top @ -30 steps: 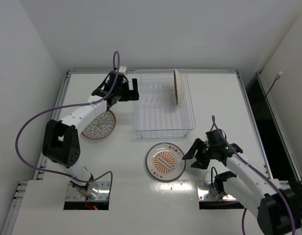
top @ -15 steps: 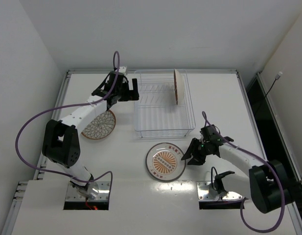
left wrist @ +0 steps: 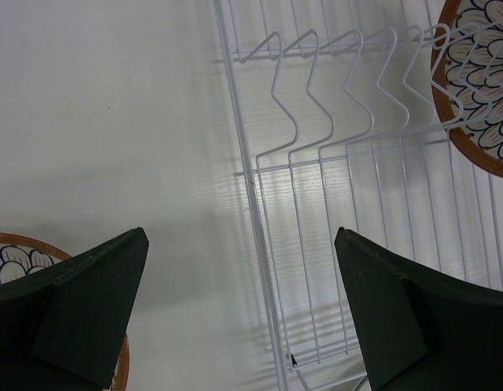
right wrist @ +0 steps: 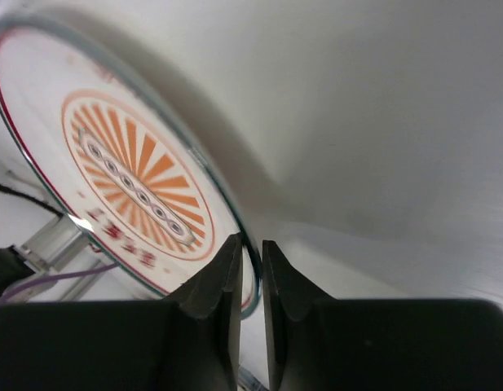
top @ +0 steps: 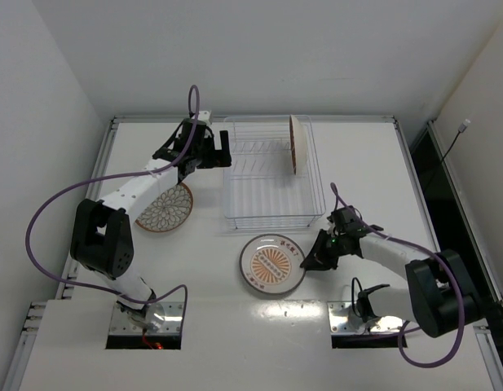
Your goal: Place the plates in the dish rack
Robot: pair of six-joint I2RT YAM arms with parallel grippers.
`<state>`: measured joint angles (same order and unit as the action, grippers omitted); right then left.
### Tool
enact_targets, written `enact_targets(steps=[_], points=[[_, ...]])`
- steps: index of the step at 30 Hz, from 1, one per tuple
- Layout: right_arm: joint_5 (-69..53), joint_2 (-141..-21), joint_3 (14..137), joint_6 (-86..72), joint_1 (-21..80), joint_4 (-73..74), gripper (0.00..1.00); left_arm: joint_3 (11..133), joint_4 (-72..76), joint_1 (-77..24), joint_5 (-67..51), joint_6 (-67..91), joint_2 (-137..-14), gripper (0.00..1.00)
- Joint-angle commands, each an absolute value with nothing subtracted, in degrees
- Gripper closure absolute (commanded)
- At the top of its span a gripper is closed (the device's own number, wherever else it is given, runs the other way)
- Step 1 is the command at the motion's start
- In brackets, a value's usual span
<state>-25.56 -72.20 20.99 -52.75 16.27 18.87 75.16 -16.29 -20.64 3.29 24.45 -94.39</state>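
A plate with orange rays and small red marks (top: 272, 265) (right wrist: 129, 163) lies on the table in front of the dish rack (top: 316, 175). My right gripper (top: 308, 259) (right wrist: 251, 244) is shut on this plate's right rim, and the thin edge shows between its two fingers. A second plate (top: 294, 142) (left wrist: 475, 81) stands upright in the rack's far right slots. The third plate (top: 165, 208) (left wrist: 6, 248), with a petal pattern, lies flat left of the rack. My left gripper (top: 221, 152) (left wrist: 240, 236) hovers open over the rack's left wire edge (left wrist: 251, 187), holding nothing.
White walls close in the table on the left, back and right. The left arm stretches over the petal plate's far edge. The arm bases and their mounting plates (top: 145, 322) sit at the near edge.
My right gripper slid left to the orange plate and closed on its right rim; the plate shifted slightly left. The left arm has not moved.
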Motion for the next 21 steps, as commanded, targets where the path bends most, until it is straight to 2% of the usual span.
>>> enact_targets(steps=[1,12,21], points=[[-26.5,-72.3,22.9,-52.5,16.5,15.9,0.99,77.1,-15.5,-20.8,3.7,24.5,-92.4,0.01],[-26.0,-67.9,22.9,-51.9,16.5,18.4,1.00,77.1,-15.5,-20.8,4.2,24.5,-92.9,0.01],[-23.4,-54.4,30.1,-48.6,16.5,28.7,1.00,77.1,-15.5,-20.8,4.7,24.5,-92.9,0.01]])
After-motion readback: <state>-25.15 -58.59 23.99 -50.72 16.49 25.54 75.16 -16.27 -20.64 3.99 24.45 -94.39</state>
